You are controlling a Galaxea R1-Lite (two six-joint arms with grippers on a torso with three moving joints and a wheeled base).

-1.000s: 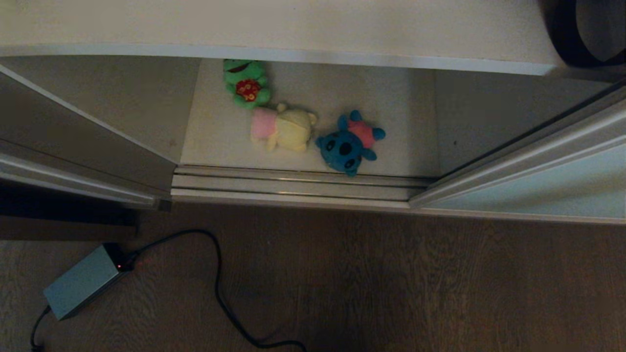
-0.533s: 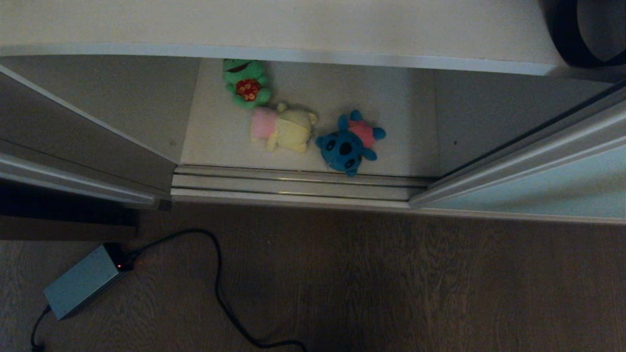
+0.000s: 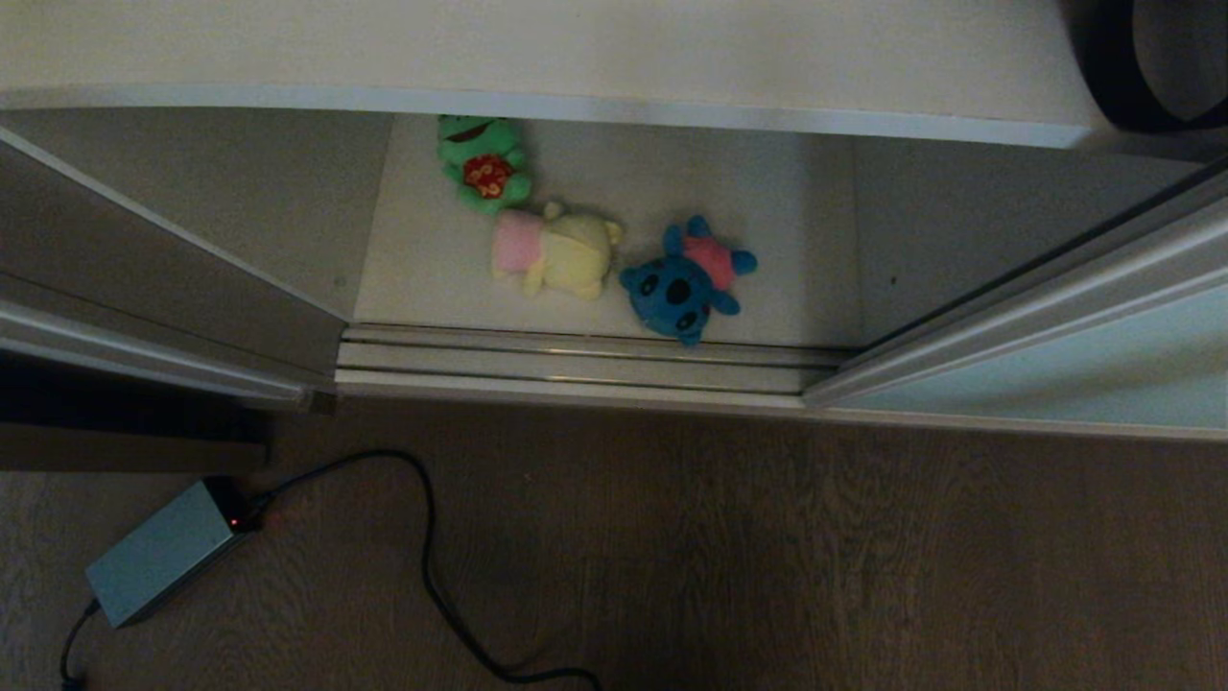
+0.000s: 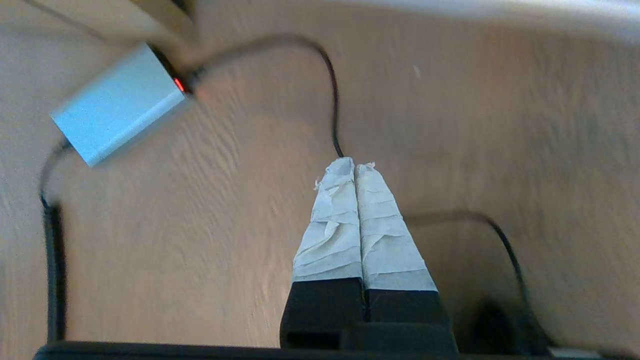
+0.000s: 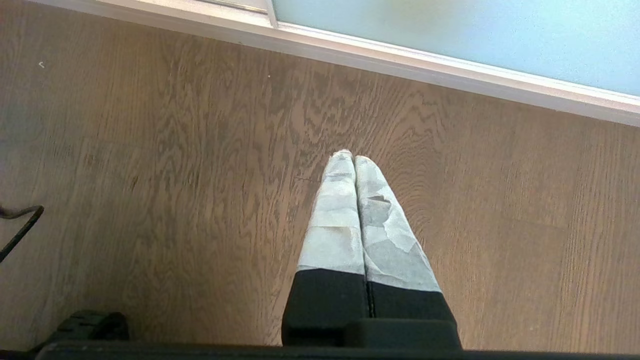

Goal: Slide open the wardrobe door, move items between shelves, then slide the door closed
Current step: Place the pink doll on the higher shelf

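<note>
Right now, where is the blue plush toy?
In the head view, the blue plush toy lies on the lower shelf, right of the pale yellow plush and just behind the door track.

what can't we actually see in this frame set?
- Head view: neither end effector in frame.
- Head view: green plush top hidden under the upper shelf edge.
- Head view: sliding wardrobe door cut off by the frame edge.
- Left wrist view: grey box blurred, no markings readable.
</note>
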